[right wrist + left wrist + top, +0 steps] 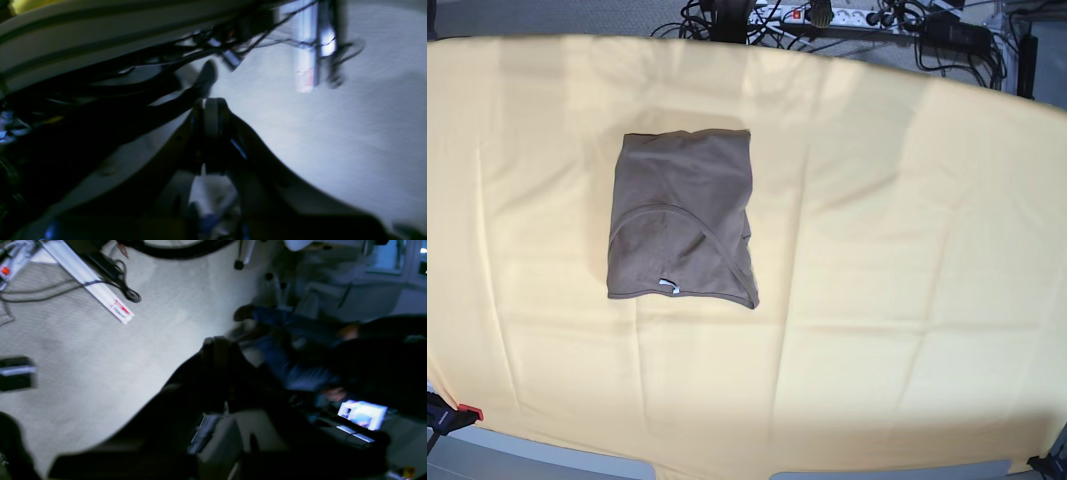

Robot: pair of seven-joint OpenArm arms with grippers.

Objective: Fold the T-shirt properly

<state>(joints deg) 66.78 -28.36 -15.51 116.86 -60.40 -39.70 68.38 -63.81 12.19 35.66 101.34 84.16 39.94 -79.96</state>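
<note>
T-shirt (681, 218) lies folded into a compact rectangle on the yellow cloth (907, 250) over the counter, left of centre, toward the far edge. Long axis runs near-to-far, tag at the near edge. No arm in base view; both wrist views face the carpeted floor. Left gripper (217, 350) and right gripper (213, 113) are both pressed together, holding nothing. Shirt sits on the left arm's side, so probably nearer it. Fold looks done.
</note>
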